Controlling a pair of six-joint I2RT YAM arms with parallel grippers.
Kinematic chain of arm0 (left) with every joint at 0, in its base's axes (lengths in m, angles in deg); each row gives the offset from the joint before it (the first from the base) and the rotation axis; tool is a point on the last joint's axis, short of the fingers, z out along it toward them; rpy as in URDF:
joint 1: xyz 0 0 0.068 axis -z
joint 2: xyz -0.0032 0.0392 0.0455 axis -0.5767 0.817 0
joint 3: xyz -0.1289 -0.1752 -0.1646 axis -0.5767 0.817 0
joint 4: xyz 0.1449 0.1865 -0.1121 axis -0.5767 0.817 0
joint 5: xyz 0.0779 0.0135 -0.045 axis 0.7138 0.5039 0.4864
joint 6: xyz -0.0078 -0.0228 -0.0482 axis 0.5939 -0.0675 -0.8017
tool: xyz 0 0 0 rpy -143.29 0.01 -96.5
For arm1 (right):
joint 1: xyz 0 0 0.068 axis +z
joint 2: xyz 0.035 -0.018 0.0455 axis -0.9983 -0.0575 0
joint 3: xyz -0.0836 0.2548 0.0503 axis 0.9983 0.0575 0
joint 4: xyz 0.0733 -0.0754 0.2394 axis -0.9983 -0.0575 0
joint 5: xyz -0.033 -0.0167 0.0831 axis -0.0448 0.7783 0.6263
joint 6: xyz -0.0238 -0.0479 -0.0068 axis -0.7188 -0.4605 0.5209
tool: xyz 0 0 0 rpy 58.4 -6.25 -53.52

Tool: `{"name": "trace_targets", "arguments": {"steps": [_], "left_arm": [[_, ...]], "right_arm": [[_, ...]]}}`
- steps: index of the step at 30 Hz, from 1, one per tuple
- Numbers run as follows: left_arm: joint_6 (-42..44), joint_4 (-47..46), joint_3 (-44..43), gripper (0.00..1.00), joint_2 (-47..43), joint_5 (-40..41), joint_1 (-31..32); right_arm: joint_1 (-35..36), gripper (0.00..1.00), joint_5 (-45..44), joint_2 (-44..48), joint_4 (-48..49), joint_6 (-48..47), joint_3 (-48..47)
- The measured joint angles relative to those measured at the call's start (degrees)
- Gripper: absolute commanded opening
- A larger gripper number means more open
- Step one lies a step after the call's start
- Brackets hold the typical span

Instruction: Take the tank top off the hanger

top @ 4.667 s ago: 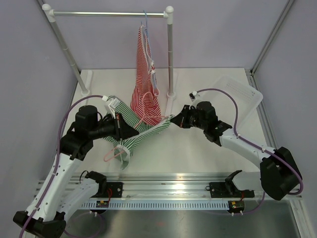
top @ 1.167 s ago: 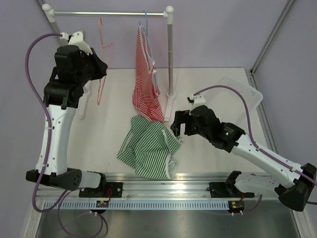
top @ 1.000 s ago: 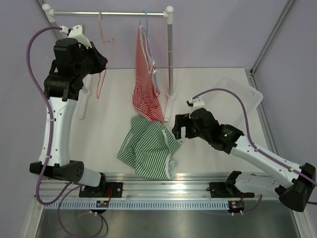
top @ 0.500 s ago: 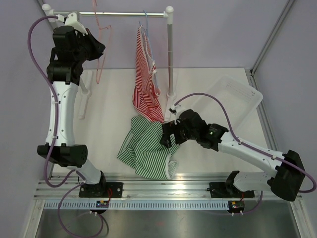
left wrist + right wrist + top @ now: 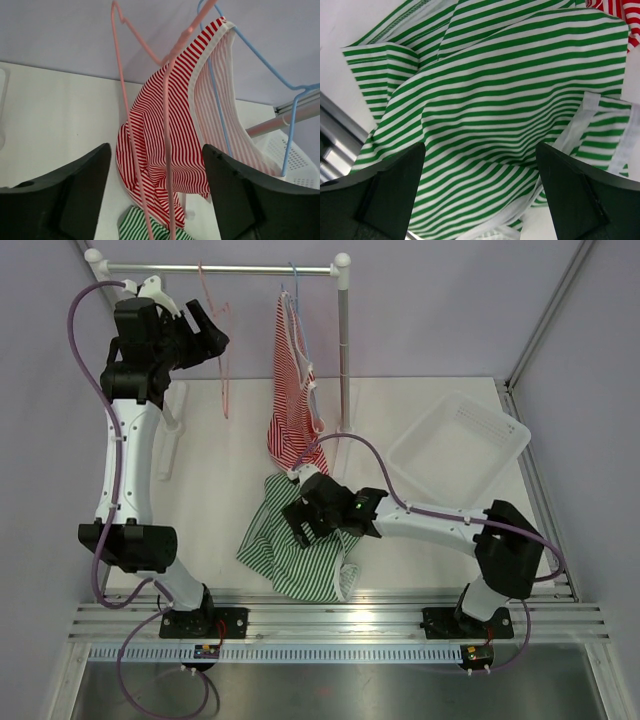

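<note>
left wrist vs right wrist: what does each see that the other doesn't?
Left wrist only: the bare pink hanger, the blue hanger carrying the red striped top, the rack rail, a corner of the white bin. Right wrist only: the green striped tank top crumpled, up close. Shared: both tops, but left wrist catches only the green one's edge, right wrist only a red corner.
</note>
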Motion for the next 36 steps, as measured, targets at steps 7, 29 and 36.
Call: {"name": "trace_targets", "arguments": {"steps": [7, 29, 36], "left_arm": [[-0.11, 0.87, 7.67, 0.99, -7.76, 0.50, 0.00], [3.13, -2.14, 47.19, 0.99, -49.03, 7.80, 0.09], [4.00, -0.59, 54.77, 0.99, -49.24, 11.13, 1.18]], "right_arm": [[0.50, 0.99, -2.47, -9.53, -0.09, -1.22, -3.50], [1.55, 0.00, -7.58, -5.77, -2.10, -0.87, 0.28], [1.38, 0.00, -19.45, 10.49, -11.47, -0.72, -4.31]]}}
